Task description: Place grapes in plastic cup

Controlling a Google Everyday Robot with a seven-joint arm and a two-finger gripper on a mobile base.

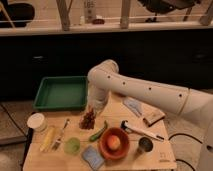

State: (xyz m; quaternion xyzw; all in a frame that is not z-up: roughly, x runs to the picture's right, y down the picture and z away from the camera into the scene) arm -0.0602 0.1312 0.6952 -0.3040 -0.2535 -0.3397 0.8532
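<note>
Carrying step: small bunch of dark reddish-purple grapes (89, 121) not yet in the cup.

Hangs above the wooden table (150, 159), just in front of the green rectangular plastic tray (45, 95), directly under the white arm's gripper (93, 111), set at the bunch's top and clamped. Calls next for a short carry toward the near edge, over the small translucent light-green plastic cup (73, 145), near but apart, seemingly empty. Nothing visible in the tray; a round orange fruit (114, 142) in the orange bowl (125, 151); contents of the shiny metal cup (145, 145) hidden.
</note>
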